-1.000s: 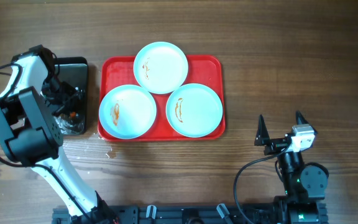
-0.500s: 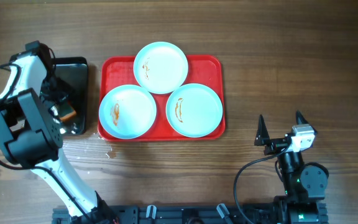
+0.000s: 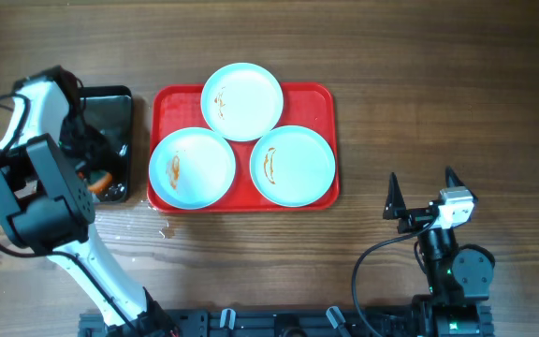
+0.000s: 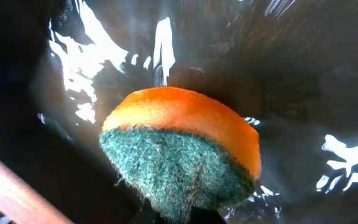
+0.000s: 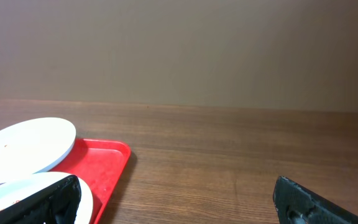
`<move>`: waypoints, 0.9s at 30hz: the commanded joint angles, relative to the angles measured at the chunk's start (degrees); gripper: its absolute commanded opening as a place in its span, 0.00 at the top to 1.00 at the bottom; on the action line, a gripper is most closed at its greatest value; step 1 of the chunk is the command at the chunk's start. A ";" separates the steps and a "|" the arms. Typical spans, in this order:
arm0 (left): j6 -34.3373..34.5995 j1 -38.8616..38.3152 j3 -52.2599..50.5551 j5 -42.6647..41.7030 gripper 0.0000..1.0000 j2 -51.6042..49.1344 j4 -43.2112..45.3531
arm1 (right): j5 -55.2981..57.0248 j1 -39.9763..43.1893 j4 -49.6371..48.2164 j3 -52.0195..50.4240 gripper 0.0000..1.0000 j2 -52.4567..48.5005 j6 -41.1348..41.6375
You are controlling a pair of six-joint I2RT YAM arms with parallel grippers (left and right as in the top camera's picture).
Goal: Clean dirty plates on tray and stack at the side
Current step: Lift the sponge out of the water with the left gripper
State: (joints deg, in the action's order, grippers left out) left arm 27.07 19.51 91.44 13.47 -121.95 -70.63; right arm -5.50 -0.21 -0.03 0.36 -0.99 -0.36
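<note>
Three pale plates lie on the red tray (image 3: 321, 98): one at the back (image 3: 242, 101), one front left (image 3: 192, 168), one front right (image 3: 293, 165). Each carries brown-orange smears. My left gripper (image 3: 94, 171) reaches down into the black pan (image 3: 110, 108) left of the tray. It is shut on an orange sponge (image 4: 185, 143) with a green scouring side, pinched at its lower edge by the gripper (image 4: 188, 218). My right gripper (image 3: 421, 180) stands open above the table at the front right, nothing between its fingers. Its wrist view shows the tray's corner (image 5: 107, 162) and two plates (image 5: 27, 149).
The pan's floor (image 4: 303, 93) is wet and glinting. A few water drops mark the wood near the tray's front left corner (image 3: 165, 232). Bare wooden table (image 3: 438, 84) stretches right of the tray.
The left gripper has stayed shut on the sponge. Its arm shifted slightly. Plates, tray and right arm have not moved.
</note>
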 commanded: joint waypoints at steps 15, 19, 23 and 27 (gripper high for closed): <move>-0.07 0.22 -9.79 -5.05 0.96 16.81 20.15 | 0.39 0.28 -0.13 -0.04 0.00 0.35 -0.98; -4.76 0.20 -13.94 -5.09 0.96 17.00 23.43 | 0.39 0.28 -0.13 -0.04 0.00 0.35 -0.98; -9.07 0.15 -6.49 -5.09 0.96 24.59 21.11 | 0.39 0.28 -0.13 -0.04 0.00 0.35 -0.98; -9.14 0.04 -4.42 -5.11 0.96 34.29 24.87 | 0.39 0.28 -0.15 -0.04 0.00 0.35 -0.96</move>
State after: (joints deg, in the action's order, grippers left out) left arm 19.94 19.51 84.16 8.32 -96.90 -47.48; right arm -5.50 -0.21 -0.03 0.36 -0.99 -0.36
